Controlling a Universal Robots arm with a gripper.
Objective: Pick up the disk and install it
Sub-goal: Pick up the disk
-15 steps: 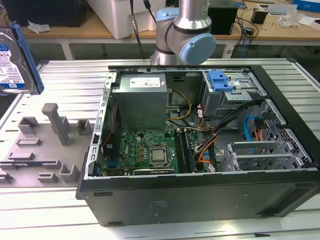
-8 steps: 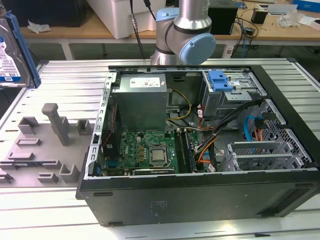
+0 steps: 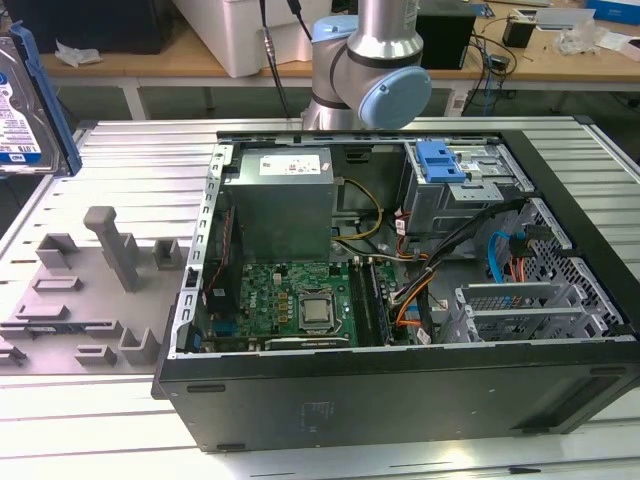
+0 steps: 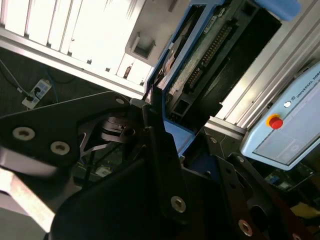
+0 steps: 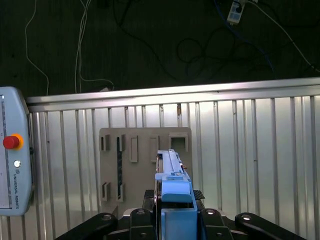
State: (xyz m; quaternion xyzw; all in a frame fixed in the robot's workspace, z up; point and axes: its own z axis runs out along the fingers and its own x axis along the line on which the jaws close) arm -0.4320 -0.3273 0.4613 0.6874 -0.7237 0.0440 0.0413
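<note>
**Disk in the grip, drive cage well off to one side**

Clamped in the end effector (image 5: pixel 175 220): the disk (image 5: pixel 172 175), jaws closed against both sides of its blue frame. Seen edge-on in the first wrist view, long axis running straight out from the end effector and down toward a grey holder tray (image 5: pixel 145 150) beneath. Apart from that tray, not touching it, above the ribbed table (image 5: pixel 250 150). Same hold in the second wrist view, with the connector end of the disk (image 4: pixel 200 65) turned to the camera. Held up high at the exterior view's left edge, label showing (image 3: pixel 18 110).

Well apart from the end effector, toward the exterior view's right: an open computer case (image 3: pixel 400 410), and inside it the drive cage (image 3: pixel 480 175) under a blue latch (image 3: pixel 440 160). By the look of it, picked up but not yet installed. Cage to the side of the end effector, not in line with the disk's long axis.
</note>
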